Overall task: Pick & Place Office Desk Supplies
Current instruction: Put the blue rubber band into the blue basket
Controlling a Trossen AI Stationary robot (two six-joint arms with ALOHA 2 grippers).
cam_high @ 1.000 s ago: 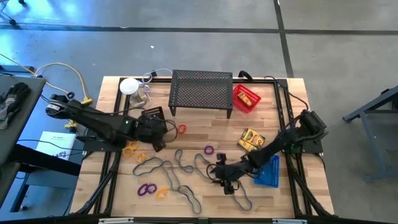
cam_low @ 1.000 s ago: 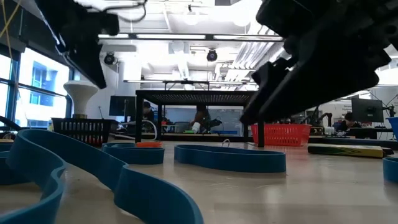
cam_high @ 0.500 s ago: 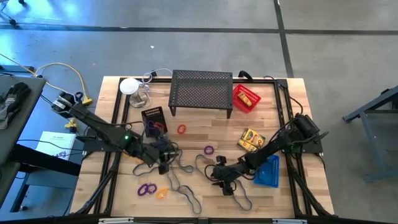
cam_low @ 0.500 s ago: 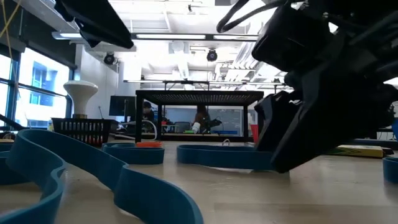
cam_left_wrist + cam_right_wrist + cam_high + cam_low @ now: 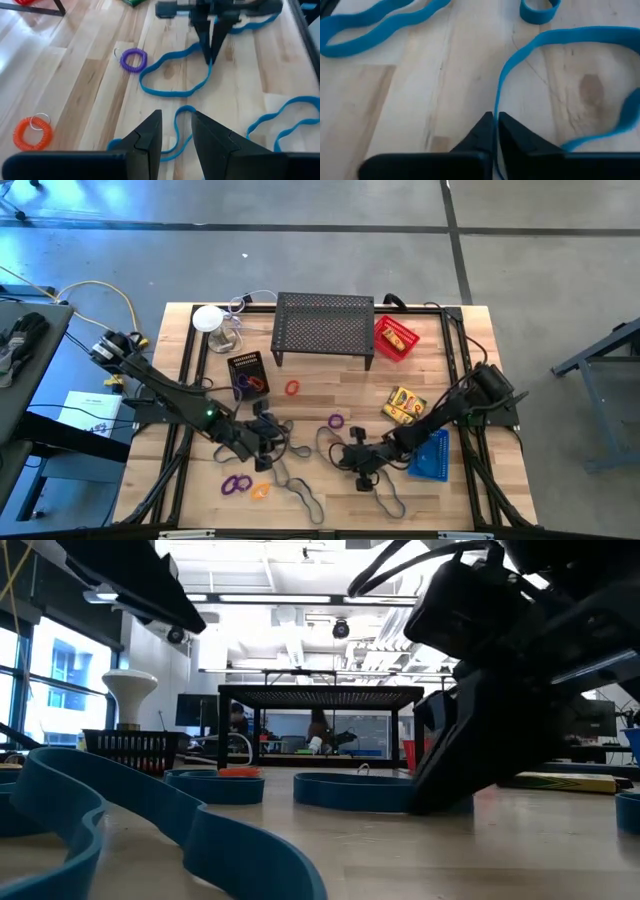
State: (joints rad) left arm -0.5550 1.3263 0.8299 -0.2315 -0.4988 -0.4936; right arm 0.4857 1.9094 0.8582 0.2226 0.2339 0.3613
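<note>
Desk (image 5: 330, 385) layout: stand at the back, loose loops and rings along the front.

The perforated stand (image 5: 324, 326) sits at the middle of the desk's back edge, with the glass object (image 5: 212, 322) toward the back left corner and one mesh tray (image 5: 395, 338) just to the stand's right. A second tray (image 5: 246, 374) lies in front of the stand's left end; a third (image 5: 430, 456) lies by the right edge, behind it the box (image 5: 403, 405). Loops (image 5: 292, 476) sprawl along the front edge, with rings (image 5: 236, 484) near the front left.

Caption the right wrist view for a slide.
Right gripper shut on a blue band lying on the wooden table.
</note>
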